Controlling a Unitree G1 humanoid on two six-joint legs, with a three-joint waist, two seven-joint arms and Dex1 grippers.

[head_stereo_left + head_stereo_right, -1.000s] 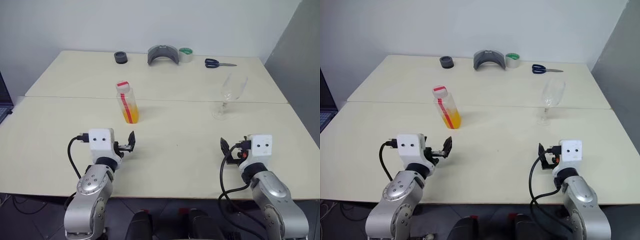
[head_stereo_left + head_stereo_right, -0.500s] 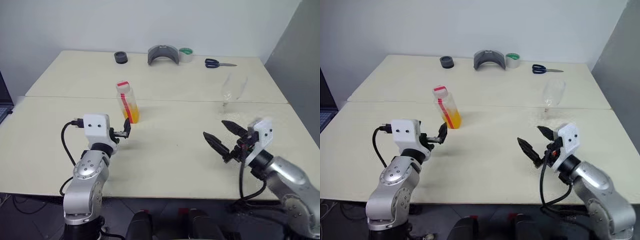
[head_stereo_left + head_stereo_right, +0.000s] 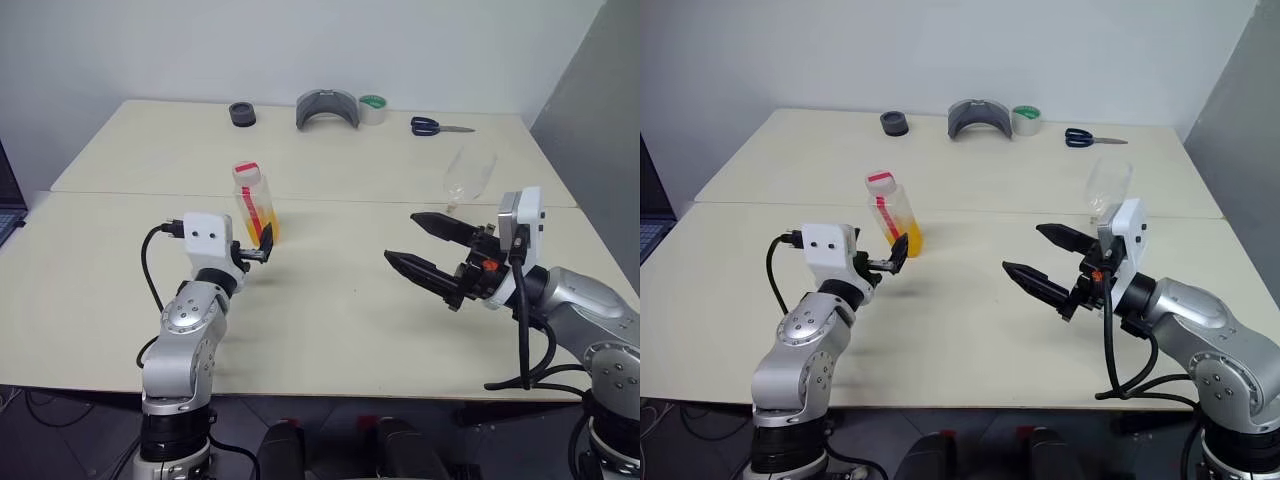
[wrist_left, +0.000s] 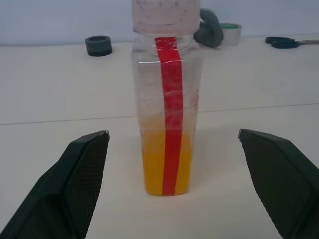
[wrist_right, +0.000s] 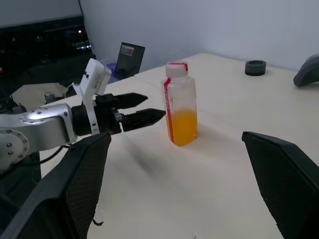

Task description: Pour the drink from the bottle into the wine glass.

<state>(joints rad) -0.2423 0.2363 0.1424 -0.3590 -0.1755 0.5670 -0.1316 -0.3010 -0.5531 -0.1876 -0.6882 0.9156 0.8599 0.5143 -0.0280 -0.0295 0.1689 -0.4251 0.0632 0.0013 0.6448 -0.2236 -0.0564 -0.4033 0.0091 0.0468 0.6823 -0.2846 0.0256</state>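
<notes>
The bottle stands upright on the near table, left of centre, white-capped with a red stripe. The orange drink fills roughly its lower third. My left gripper is open and level, just short of the bottle, whose width lies between the two fingers in the left wrist view without touching them. The wine glass stands to the right; its foot is hidden behind my right hand. My right gripper is open and empty, raised above the table, pointing left towards the bottle.
Along the far table's back edge lie a black roll, a grey curved piece, a tape roll and blue-handled scissors. A seam joins the two tables behind the bottle. A dark laptop edge sits at far left.
My left gripper moved forward up to the bottle. My right arm rose from the table's front edge and swung its gripper round to point left, now in front of the glass.
</notes>
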